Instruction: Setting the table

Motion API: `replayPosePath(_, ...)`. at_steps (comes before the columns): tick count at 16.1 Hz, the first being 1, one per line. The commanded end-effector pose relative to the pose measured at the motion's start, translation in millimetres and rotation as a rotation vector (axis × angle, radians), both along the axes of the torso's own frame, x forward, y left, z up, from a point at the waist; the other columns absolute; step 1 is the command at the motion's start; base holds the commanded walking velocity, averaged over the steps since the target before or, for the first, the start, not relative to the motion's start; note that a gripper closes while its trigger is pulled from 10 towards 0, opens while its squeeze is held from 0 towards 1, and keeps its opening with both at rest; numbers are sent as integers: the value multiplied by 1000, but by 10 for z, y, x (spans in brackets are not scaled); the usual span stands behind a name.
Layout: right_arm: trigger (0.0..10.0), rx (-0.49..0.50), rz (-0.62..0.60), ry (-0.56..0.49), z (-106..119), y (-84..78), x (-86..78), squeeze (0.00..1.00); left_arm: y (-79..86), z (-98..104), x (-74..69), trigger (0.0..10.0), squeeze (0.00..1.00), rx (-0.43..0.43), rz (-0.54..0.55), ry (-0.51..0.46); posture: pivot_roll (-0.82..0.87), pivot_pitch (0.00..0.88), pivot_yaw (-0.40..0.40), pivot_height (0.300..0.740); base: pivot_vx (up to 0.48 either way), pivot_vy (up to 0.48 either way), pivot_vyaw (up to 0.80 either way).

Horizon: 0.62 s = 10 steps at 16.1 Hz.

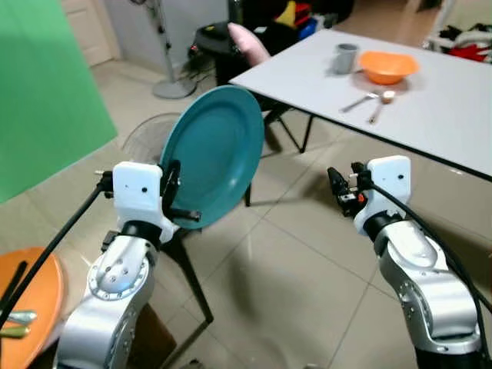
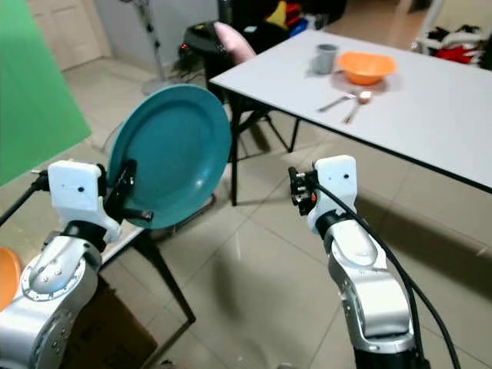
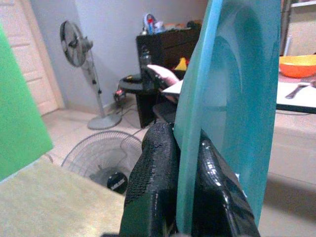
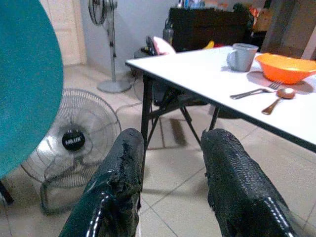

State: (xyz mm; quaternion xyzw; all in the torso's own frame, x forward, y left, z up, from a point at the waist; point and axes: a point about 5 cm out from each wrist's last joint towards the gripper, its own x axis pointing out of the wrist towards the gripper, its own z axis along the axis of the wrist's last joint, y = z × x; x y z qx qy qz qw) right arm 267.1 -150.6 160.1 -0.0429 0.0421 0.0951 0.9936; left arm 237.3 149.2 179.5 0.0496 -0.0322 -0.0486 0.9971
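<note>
— While the robot stands on a tiled floor (image 1: pixel 307 261), what is the biggest thing ahead?

— 1 white table (image 1: pixel 446 100), ahead and to the right, well apart from both arms.

— And the task's thing?

— 1 teal plate (image 1: pixel 211 154), held tilted on edge, in the air, left of the table. The left gripper (image 3: pixel 180 192) has its 2 black fingers pinched on the rim, 1 on each face.

— The other arm?

— The right gripper (image 4: pixel 170 182) hangs beside it with fingers parted, holding nothing.

— What's on the table?

— 1 orange bowl (image 1: pixel 387 66), 1 grey cup (image 1: pixel 345 58), then 1 fork (image 1: pixel 360 101) and 1 spoon (image 1: pixel 382 103).
</note>
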Motion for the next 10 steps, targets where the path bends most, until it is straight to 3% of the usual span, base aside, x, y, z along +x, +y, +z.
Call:
replayPosePath(1,10000,43,40,-9,19,87,9,0,57,75,-22,10000,0,14,10,-51,-70,0,48,740,0,0,0)
replayPosePath(2,10000,62,45,-2,11,97,9,0,58,75,-20,10000,0,19,12,-53,-69,0,47,740,262,0,0)
replayPosePath(6,10000,106,90,7,-3,212,70,0,86,86,22,10000,0,48,25,-60,-69,0,43,740,324,0,-683)
replayPosePath(10,10000,81,140,4,-16,298,110,0,172,101,48,10000,0,54,72,-68,-61,0,36,740,360,0,0)
